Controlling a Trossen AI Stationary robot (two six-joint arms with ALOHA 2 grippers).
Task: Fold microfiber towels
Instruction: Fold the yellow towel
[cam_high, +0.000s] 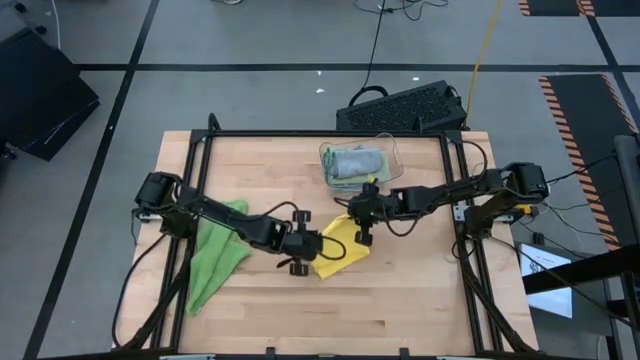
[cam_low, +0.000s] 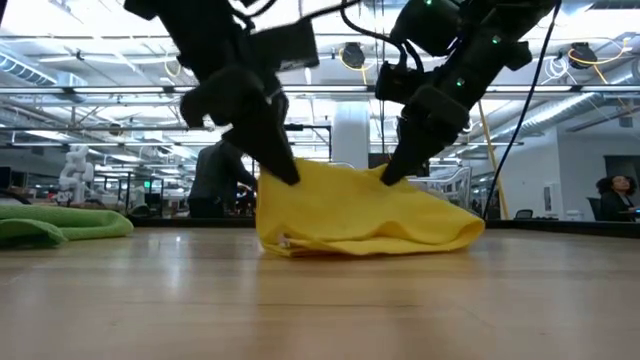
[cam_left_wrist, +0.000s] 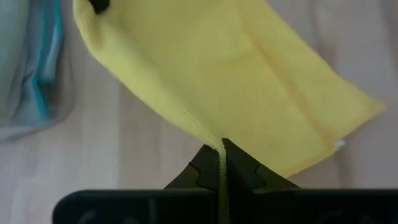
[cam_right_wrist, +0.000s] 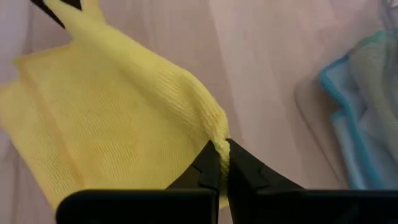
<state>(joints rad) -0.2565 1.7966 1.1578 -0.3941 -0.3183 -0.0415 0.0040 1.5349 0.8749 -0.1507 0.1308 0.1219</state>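
Observation:
A yellow towel (cam_high: 342, 255) sits at the table's middle, between my two grippers. In the low view its top edge is raised and its bottom (cam_low: 360, 245) rests on the wood. My left gripper (cam_high: 318, 243) is shut on the towel's left top corner and my right gripper (cam_high: 362, 232) on its right top corner. A bright green towel (cam_high: 215, 255) lies crumpled on the table under my left arm. My left gripper pinches the yellow towel's upper left corner (cam_left_wrist: 214, 134) between its two fingers, slanting down from the table's left. The cloth hangs below, its lower part on the table. One layer or several, I cannot tell. My right gripper pinches the towel's upper right corner (cam_right_wrist: 214, 134), bunched between the two fingers, slanting down from the table's right. The top edge (cam_low: 340, 172) runs almost straight between the two grips. The towel's bottom lies on the table.
A clear bin (cam_high: 392, 152) with folded grey and blue towels stands just beyond the yellow towel, toward the far edge. A black keyboard-like object (cam_high: 405, 105) lies on the floor past the table. Bare wood lies toward the near edge. A person (cam_low: 215, 180) stands in the room behind.

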